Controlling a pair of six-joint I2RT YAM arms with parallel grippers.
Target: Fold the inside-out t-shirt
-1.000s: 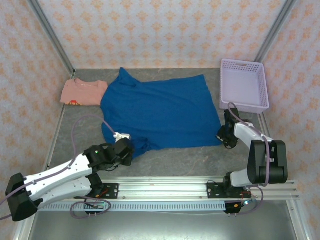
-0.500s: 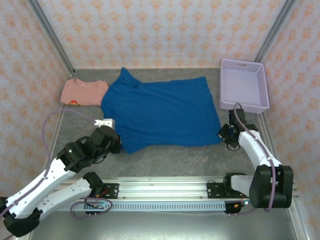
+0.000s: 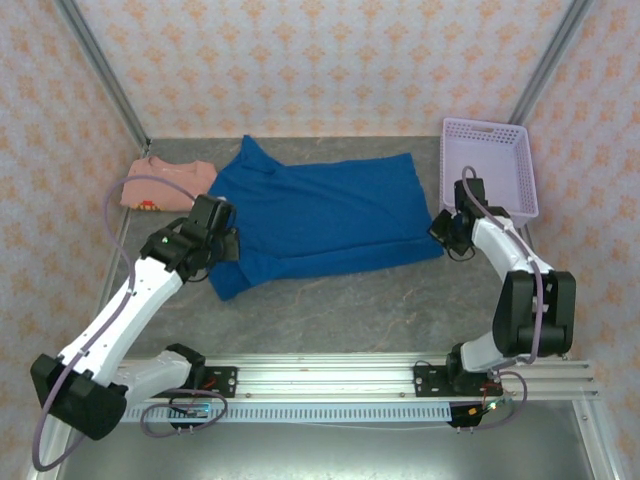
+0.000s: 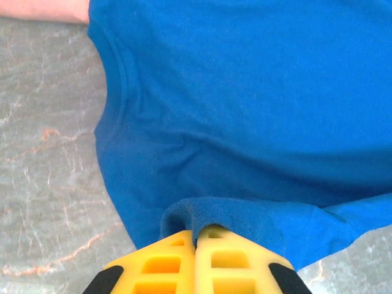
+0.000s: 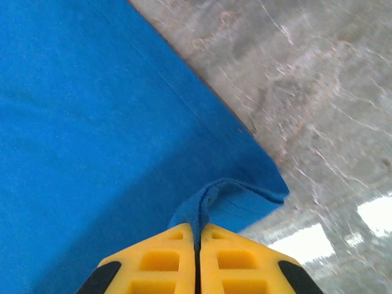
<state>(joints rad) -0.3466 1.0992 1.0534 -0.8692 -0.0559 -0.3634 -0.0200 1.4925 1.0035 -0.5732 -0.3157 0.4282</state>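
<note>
The left arm (image 3: pixel 130 305) and right arm (image 3: pixel 500 255) have white shells with black joints, and a lilac cable (image 3: pixel 135 181) trails along each. The left tool (image 4: pixel 197 237) and right tool (image 5: pixel 197 236) have yellow, square-windowed fingers (image 4: pixel 165 269). A green dot (image 3: pixel 166 240), perhaps a light, marks the left arm.

A blue t-shirt (image 3: pixel 320 215) lies spread over the far half of the grey table (image 3: pixel 360 310), its near edge slanting from near left to far right. The left gripper (image 3: pixel 225 245) sits at the t-shirt's left edge, and the right gripper (image 3: pixel 443 230) at its near right corner. A folded pink shirt (image 3: pixel 165 185) lies just beside the t-shirt at the far left. A lilac basket (image 3: pixel 487 127) stands at the far right, close to the right arm.
</note>
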